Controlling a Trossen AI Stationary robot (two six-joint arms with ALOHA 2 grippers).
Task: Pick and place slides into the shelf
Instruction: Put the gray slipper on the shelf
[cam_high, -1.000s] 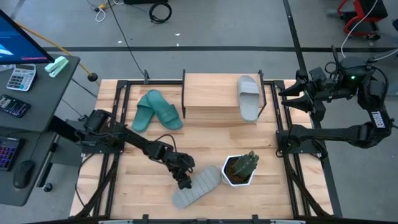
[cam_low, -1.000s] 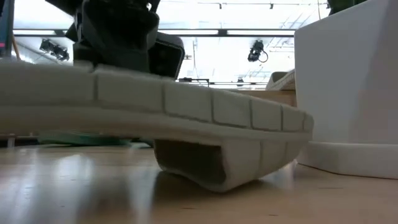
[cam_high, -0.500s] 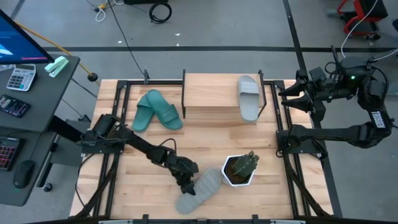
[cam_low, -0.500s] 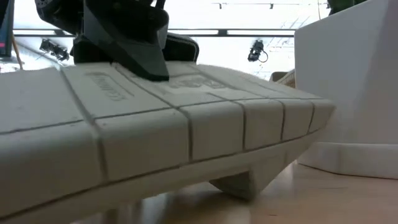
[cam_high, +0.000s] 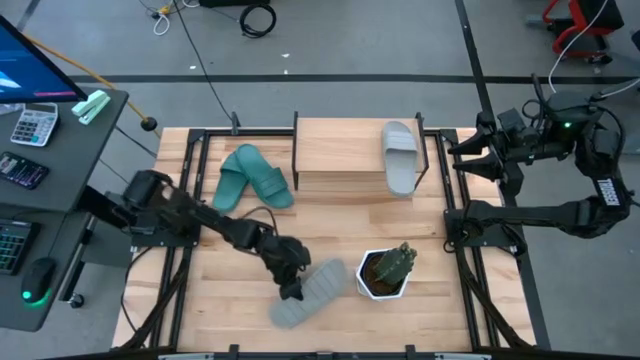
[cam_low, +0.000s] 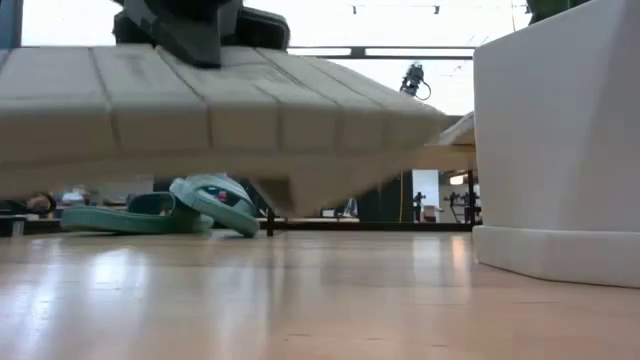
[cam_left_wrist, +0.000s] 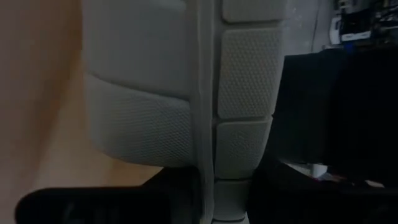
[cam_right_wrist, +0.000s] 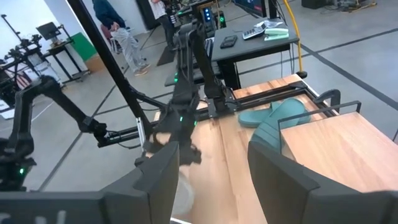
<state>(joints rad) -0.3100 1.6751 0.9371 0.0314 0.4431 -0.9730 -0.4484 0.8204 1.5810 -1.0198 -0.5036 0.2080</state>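
The left gripper (cam_high: 291, 285) was clenched on one edge of a light grey slide (cam_high: 309, 291), holding it clear of the tabletop (cam_high: 240, 320), ridged sole showing in the left wrist view. In the high view the slide's long axis ran diagonally, one end toward the white planter (cam_high: 378, 283) just beside it, the other toward the table's near edge. In the low view the lifted slide (cam_low: 210, 110) hung roughly level above the wood, with daylight under it and the planter's white wall (cam_low: 560, 140) close beside its tip.

Beyond the planter stood the shelf (cam_high: 350, 160), with the second grey slide (cam_high: 400, 155) lying on its plank top, lengthwise front to back. The teal pair (cam_high: 250, 177) lay on the tabletop just beside the shelf's other end, the two overlapping.

The right gripper (cam_high: 462, 152) waited off the table's edge, past the shelf from the teal pair, its fingers (cam_right_wrist: 280, 168) apart and holding nothing.
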